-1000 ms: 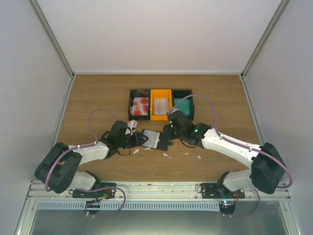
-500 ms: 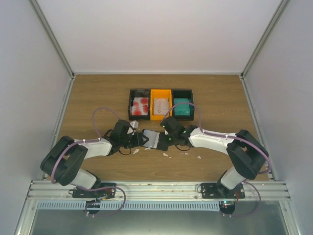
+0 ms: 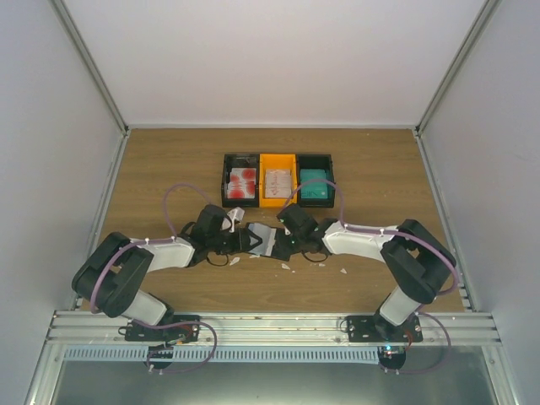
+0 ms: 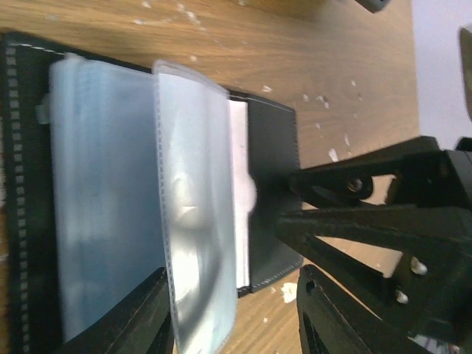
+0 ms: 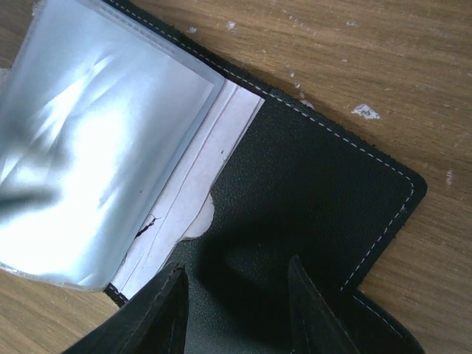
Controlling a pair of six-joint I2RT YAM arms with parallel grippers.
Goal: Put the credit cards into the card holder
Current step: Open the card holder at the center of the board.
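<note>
Top view: small flat black folding card holder (image 3: 264,240) lies open on the wooden desk (image 3: 169,169), near the middle and in front of three open bins. The left end effector (image 3: 246,240) is at its left edge and the right end effector (image 3: 283,245) at its right edge. The credit cards are all in the bins: red-and-white cards (image 3: 242,183) in the left black bin (image 3: 226,177), pale cards (image 3: 278,181) in the orange bin (image 3: 263,181), teal cards (image 3: 314,186) in the right black bin (image 3: 331,181). No card is picked up, so loading looks not yet started and only the holder is opened. Compared with a second ago, the right arm has folded its elbow inward and slid left off the teal bin, and the holder has barely moved. Left wrist view: the left end effector is released, jaws parted, with the edge of the clear plastic sleeves (image 4: 195,206) standing between them unclamped. Right wrist view: the right end effector is also released, fingers apart over the black flap and gripping nothing. A white sheet (image 5: 199,173) sits in the pocket; I can't tell whether it is a card or a liner.
</note>
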